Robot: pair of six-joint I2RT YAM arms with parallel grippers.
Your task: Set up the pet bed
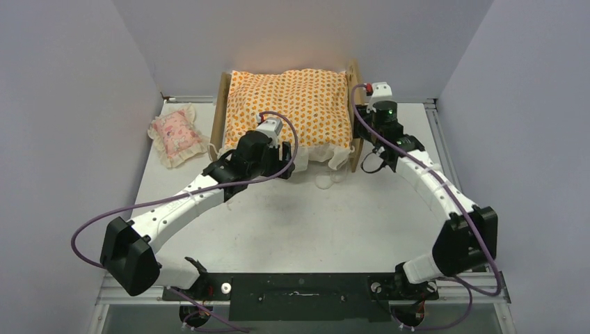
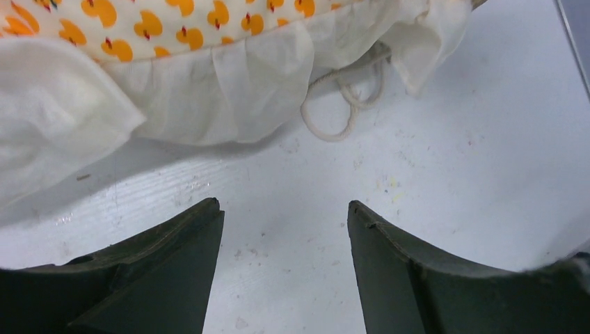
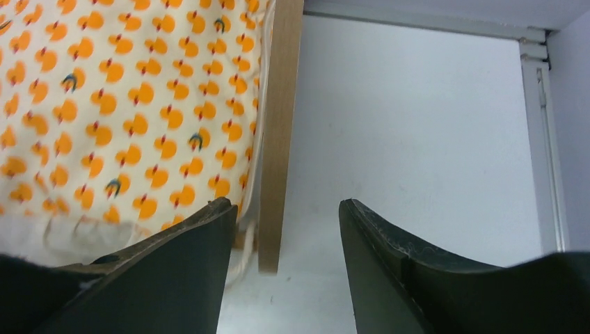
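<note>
left claw (image 2: 285, 209): jaws wide, gripping nothing, over bare table (image 2: 445, 174). cushion (image 2: 209, 90) frill just ahead of it, white cord (image 2: 344, 104) loop beyond the gap. right claw (image 3: 286, 205): jaws wide, empty. bed (image 3: 280, 132) side board runs straight ahead from its gap, cushion lying in the bed, ahead-left. pink pillow (image 1: 175, 133) well left of left claw.

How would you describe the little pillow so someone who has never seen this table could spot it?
Start at the white table and find the wooden pet bed at its far edge, filled by an orange-patterned cushion. Just left of the bed lies the little pillow. It is the only pink thing there, with a pale frill around it.
</note>
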